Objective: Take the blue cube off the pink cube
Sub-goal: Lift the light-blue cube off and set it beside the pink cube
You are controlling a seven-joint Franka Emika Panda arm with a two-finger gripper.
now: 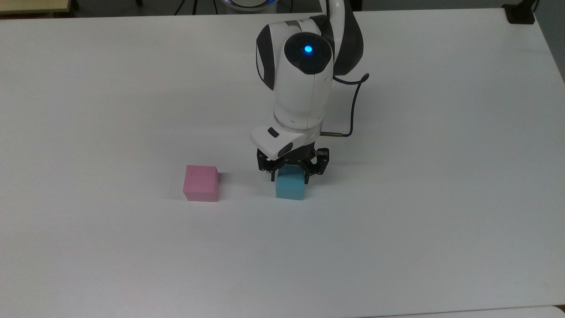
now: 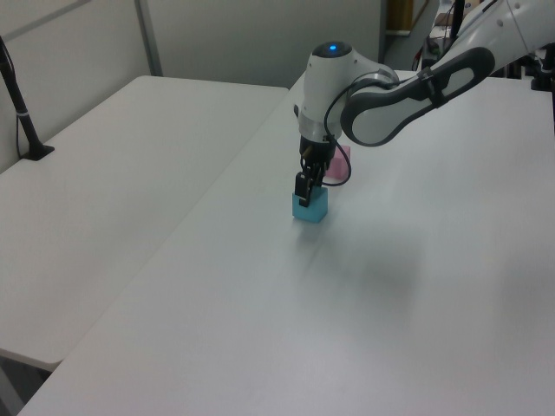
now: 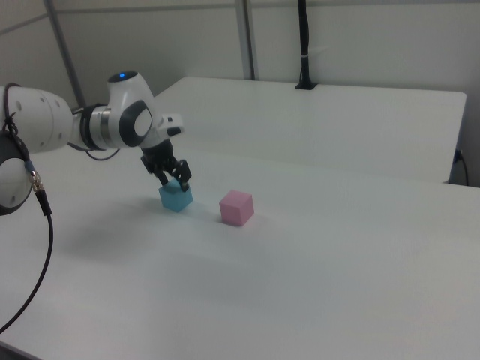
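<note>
The blue cube (image 1: pixel 290 189) (image 2: pixel 312 209) (image 3: pixel 175 199) rests on the white table (image 1: pixel 397 221), to the right of the pink cube (image 1: pixel 201 183) in the top view. My gripper (image 1: pixel 290 176) (image 2: pixel 303 189) (image 3: pixel 173 180) points straight down over it, opening around the blue cube, with one finger on either side. The pink cube (image 3: pixel 237 208) stands alone on the table, about two cube widths away, with nothing on top. In the left view the pink cube (image 2: pixel 342 154) peeks out from behind the arm.
A dark cable (image 1: pixel 353 110) loops off the wrist. A black clamp (image 1: pixel 520 13) sits at the top view's far right corner. A second white table (image 2: pixel 130 156) adjoins, with a black post (image 2: pixel 26 121) (image 3: pixel 304 45) on it.
</note>
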